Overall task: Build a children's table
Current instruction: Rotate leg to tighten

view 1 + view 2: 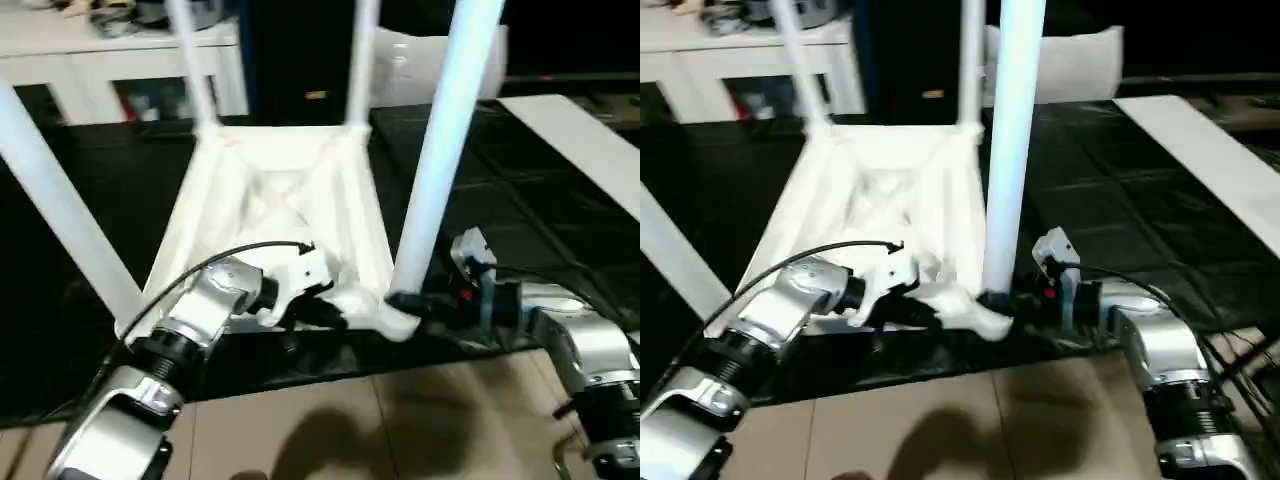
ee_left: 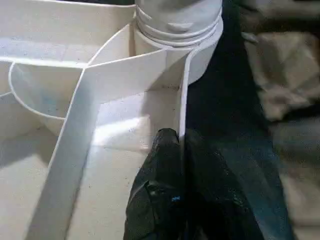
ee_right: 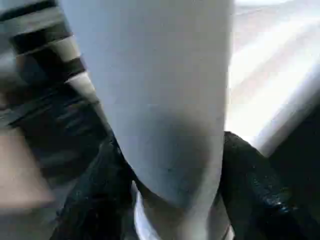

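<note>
The upturned children's table [image 1: 280,200] lies on the black-covered work table, its near rim pinched by the left tool [image 2: 181,145] to steady it while the right tool [image 3: 170,165], at three o'clock, clamps the near leg [image 1: 440,150] at its corner socket [image 2: 175,30].

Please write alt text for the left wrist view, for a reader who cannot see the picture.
The left claw, two black fingers closed together, pinches the thin outer rim of the white table top, which lies upside down with its ribs showing. Just beyond the fingers, a white leg stands in the round corner socket, over the black cover of the work table.
</note>
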Controlling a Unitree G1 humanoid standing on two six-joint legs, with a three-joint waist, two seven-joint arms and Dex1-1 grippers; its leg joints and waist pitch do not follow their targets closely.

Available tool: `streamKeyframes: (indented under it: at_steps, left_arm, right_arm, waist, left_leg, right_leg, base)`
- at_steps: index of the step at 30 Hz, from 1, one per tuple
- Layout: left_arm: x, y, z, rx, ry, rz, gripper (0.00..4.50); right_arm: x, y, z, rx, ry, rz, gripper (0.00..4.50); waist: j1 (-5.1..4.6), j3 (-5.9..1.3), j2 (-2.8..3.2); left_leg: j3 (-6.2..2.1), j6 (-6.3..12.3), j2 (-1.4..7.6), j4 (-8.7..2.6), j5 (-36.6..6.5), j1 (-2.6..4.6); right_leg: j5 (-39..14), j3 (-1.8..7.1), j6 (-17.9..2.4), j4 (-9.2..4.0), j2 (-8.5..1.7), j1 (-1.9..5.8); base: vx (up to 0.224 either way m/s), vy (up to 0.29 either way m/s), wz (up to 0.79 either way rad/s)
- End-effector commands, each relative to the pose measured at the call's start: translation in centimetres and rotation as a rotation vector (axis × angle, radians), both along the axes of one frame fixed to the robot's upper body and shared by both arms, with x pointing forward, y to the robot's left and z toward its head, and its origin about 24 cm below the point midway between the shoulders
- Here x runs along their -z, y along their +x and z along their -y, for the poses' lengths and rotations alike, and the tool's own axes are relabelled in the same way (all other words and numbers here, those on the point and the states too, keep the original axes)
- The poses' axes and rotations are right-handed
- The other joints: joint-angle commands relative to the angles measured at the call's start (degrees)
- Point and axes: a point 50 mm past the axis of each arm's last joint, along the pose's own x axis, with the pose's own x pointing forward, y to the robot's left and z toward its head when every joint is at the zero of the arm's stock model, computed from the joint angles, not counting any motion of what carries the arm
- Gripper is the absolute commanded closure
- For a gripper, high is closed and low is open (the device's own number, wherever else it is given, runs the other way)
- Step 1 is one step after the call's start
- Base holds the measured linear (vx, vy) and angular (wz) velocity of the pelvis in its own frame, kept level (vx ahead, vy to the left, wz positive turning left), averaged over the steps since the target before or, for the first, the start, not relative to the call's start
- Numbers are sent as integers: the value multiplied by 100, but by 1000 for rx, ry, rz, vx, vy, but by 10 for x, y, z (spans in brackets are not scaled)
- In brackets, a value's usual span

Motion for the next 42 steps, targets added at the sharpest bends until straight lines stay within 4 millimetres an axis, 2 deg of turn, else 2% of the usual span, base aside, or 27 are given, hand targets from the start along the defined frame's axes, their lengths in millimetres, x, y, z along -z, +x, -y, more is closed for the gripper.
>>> streamKeyframes:
  at_steps: [1, 2, 3, 4, 5, 6, 7, 8, 9, 10, 11, 12, 15, 16, 18, 21, 24, 26, 28, 31, 33, 34, 37, 38, 39, 40, 42]
  left_arm:
    - [-23, 10, 20, -94, -94, 73, 450]
    - [-25, 14, 25, -163, -103, 86, 450]
    - [-25, 15, 26, -186, -107, 89, 450]
    - [-27, 17, 29, -216, -111, 98, 450]
    - [-28, 18, 33, -248, -110, 109, 450]
    - [-28, 18, 34, -256, -109, 114, 450]
    - [-28, 19, 36, -267, -107, 127, 450]
    - [-28, 17, 43, -264, -113, 142, 450]
    - [-28, 17, 43, -264, -113, 142, 450]
    - [-27, 15, 46, -248, -113, 151, 450]
    - [-26, 14, 47, -241, -112, 153, 450]
    - [-25, 12, 48, -223, -111, 158, 450]
    - [-24, 10, 47, -212, -108, 157, 450]
    - [-24, 10, 47, -200, -110, 161, 450]
    - [-24, 9, 45, -173, -113, 171, 450]
    - [-25, 7, 39, -120, -131, 176, 450]
    - [-22, 6, 26, -70, -110, 174, 450]
    - [-20, 3, 18, -6, -89, 168, 450]
    - [-20, 2, 16, 10, -85, 166, 450]
    - [-18, -5, 7, 149, -63, 151, 450]
    - [-17, -7, 3, 185, -56, 142, 450]
    - [-16, -10, -3, 239, -28, 131, 450]
    - [-15, -13, -8, 301, -3, 114, 450]
    - [-15, -15, -10, 325, 3, 106, 450]
    - [-15, -17, -12, 353, 7, 93, 450]
    - [-16, -18, -13, 377, 13, 85, 450]
    - [-16, -20, -14, 402, 16, 78, 450]
  right_arm:
    - [10, 11, -13, 169, -55, -45, 237]
    - [14, 19, -19, 283, -78, -53, 237]
    - [15, 20, -21, 317, -86, -54, 237]
    - [16, 22, -24, 357, -89, -54, 237]
    - [16, 24, -29, 408, -75, -55, 237]
    - [16, 25, -31, 427, -71, -54, 237]
    - [17, 27, -32, 456, -69, -49, 237]
    - [16, 30, -35, 495, -79, -15, 237]
    - [16, 30, -35, 495, -79, -15, 190]
    - [13, 31, -40, 489, -53, 11, 178]
    - [11, 31, -41, 484, -40, 19, 178]
    - [8, 29, -44, 472, -6, 28, 176]
    - [5, 28, -41, 464, 22, 49, 137]
    - [4, 27, -39, 454, 20, 51, 137]
    - [3, 25, -32, 419, 10, 66, 114]
    - [1, 21, -17, 332, -19, 97, 96]
    - [-8, 13, 0, 164, -25, 154, 60]
    - [-12, 3, 10, 18, -52, 160, 54]
    - [-13, 2, 13, -1, -55, 157, 20]
    - [-19, -3, 23, -117, -94, 175, 20]
    - [-20, -6, 25, -164, -96, 173, 20]
    - [-23, -13, 27, -270, -74, 133, 46]
    - [-23, -18, 28, -348, -71, 95, 60]
    - [-23, -18, 29, -369, -78, 85, 73]
    - [-23, -19, 29, -384, -85, 80, 88]
    - [-23, -19, 29, -397, -77, 69, 97]
    - [-23, -19, 29, -417, -70, 66, 101]
  waist:
    - [-37, -357, -60]
    - [-154, -365, -77]
    - [-183, -377, -47]
    - [-305, -412, -3]
    - [-338, -420, 1]
    - [-355, -423, -8]
    - [-365, -416, -23]
    - [-355, -423, -7]
    - [-355, -423, -7]
    - [-341, -433, -21]
    - [-327, -435, 10]
    - [-316, -442, 5]
    - [-257, -461, 6]
    - [-214, -486, 22]
    - [-184, -473, 20]
    - [-153, -459, 19]
    - [-70, -442, -48]
    - [-24, -425, -30]
    - [-18, -418, -55]
    - [14, -422, -38]
    - [74, -429, -27]
    - [96, -429, -27]
    - [168, -430, -31]
    - [201, -432, -31]
    - [202, -432, -102]
    - [227, -421, -64]
    - [232, -420, -102]
  left_leg:
    - [-58, 49, 41, -338, -1361, -16]
    - [-75, 67, 23, -323, -1398, -61]
    - [-84, 88, 26, -318, -1412, -62]
    - [-105, 190, 91, -340, -1486, -5]
    - [-129, 213, 116, -367, -1452, -51]
    - [-103, 225, 124, -372, -1403, -28]
    - [-97, 216, 103, -368, -1390, -12]
    - [-78, 278, 61, -373, -1246, -38]
    - [-78, 278, 61, -373, -1246, -38]
    - [-74, 344, 74, -382, -1087, -34]
    - [-77, 362, 78, -388, -1036, -40]
    - [-76, 411, 97, -392, -920, -49]
    - [-78, 486, 116, -386, -675, -60]
    - [-89, 549, 137, -376, -421, -67]
    - [-81, 588, 140, -376, -394, -69]
    - [-62, 613, 131, -380, -549, -58]
    - [-39, 611, 144, -391, -697, -48]
    - [-35, 606, 140, -392, -844, -32]
    - [-32, 561, 138, -394, -873, -31]
    - [-34, 517, 141, -388, -922, -4]
    - [-35, 535, 175, -390, -879, 15]
    - [-31, 545, 191, -391, -867, 26]
    - [-37, 597, 194, -388, -867, -11]
    - [-28, 579, 199, -388, -876, 14]
    - [-20, 570, 198, -389, -854, 10]
    - [-29, 517, 196, -393, -865, 3]
    - [-21, 466, 193, -394, -897, 22]
  right_leg:
    - [-3464, 84, 266, -666, -286, 349]
    - [-3461, 33, 414, -699, -285, 395]
    - [-3433, 4, 450, -712, -283, 412]
    - [-3123, -3, 362, -742, -322, 431]
    - [-2906, 11, 298, -688, -325, 464]
    - [-2684, 50, 181, -676, -315, 417]
    - [-2666, 59, 110, -663, -328, 398]
    - [-2588, 91, -8, -618, -330, 415]
    - [-2588, 91, -8, -618, -330, 415]
    - [-2395, 132, -115, -587, -327, 413]
    - [-2299, 143, -160, -564, -328, 419]
    - [-2079, 173, -261, -531, -321, 421]
    - [-1761, 214, -413, -442, -330, 439]
    - [-1418, 237, -541, -370, -330, 451]
    - [-1277, 253, -630, -347, -328, 451]
    - [-1428, 254, -617, -375, -331, 459]
    - [-1781, 265, -486, -405, -337, 449]
    - [-2025, 260, -361, -435, -335, 441]
    - [-2169, 256, -333, -447, -335, 423]
    - [-2337, 250, -297, -466, -341, 401]
    - [-2179, 277, -380, -434, -337, 383]
    - [-2049, 296, -454, -407, -332, 368]
    - [-2029, 297, -457, -379, -331, 393]
    - [-2089, 306, -460, -391, -345, 378]
    - [-2103, 309, -458, -390, -343, 378]
    - [-2229, 310, -444, -387, -356, 376]
    - [-2317, 316, -417, -405, -354, 363]
  base:
    - [0, 0, 0]
    - [0, 0, 0]
    - [0, 0, 0]
    - [0, 0, 0]
    - [0, 0, 0]
    - [0, 0, 0]
    - [0, 0, 0]
    - [0, 0, 0]
    - [0, 0, 0]
    - [0, 0, 0]
    - [0, 0, 0]
    - [0, 0, 0]
    - [0, 0, 0]
    - [0, 0, 0]
    - [0, 0, 0]
    - [0, 0, 0]
    - [0, 0, 0]
    - [0, 0, 0]
    - [0, 0, 0]
    - [0, 0, 0]
    - [0, 0, 0]
    - [0, 0, 0]
    - [0, 0, 0]
    - [0, 0, 0]
    - [0, 0, 0]
    - [0, 0, 0]
    - [0, 0, 0]
